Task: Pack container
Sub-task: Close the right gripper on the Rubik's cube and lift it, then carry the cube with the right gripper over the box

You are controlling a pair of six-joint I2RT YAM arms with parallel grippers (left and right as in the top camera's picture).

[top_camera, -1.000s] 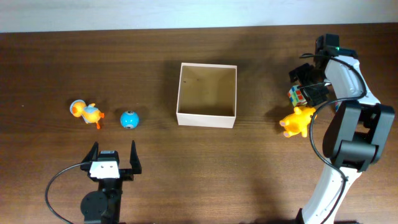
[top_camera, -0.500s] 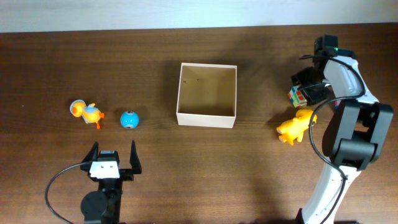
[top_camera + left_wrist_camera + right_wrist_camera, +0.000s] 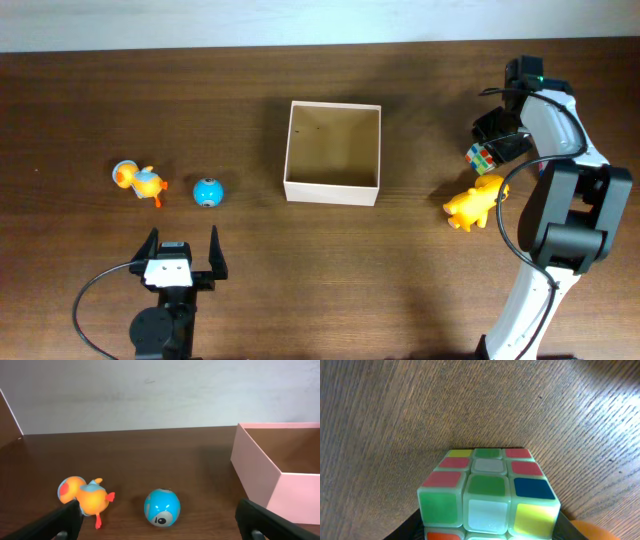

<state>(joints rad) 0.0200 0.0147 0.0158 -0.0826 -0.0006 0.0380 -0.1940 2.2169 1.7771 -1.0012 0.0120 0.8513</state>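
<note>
Container (image 3: 332,190) mid-table, right tool (image 3: 490,148) well right of it gripping cube (image 3: 481,156), left tool (image 3: 183,238) open, empty

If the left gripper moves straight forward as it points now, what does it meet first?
Probably nothing close by, as it would pass above the blue ball; the orange duck toy sits further left.

Left of the container (image 3: 331,190) are a ball (image 3: 207,190) and bird toy (image 3: 138,181), right of it puzzle cube (image 3: 483,155) and animal toy (image 3: 472,203).
</note>
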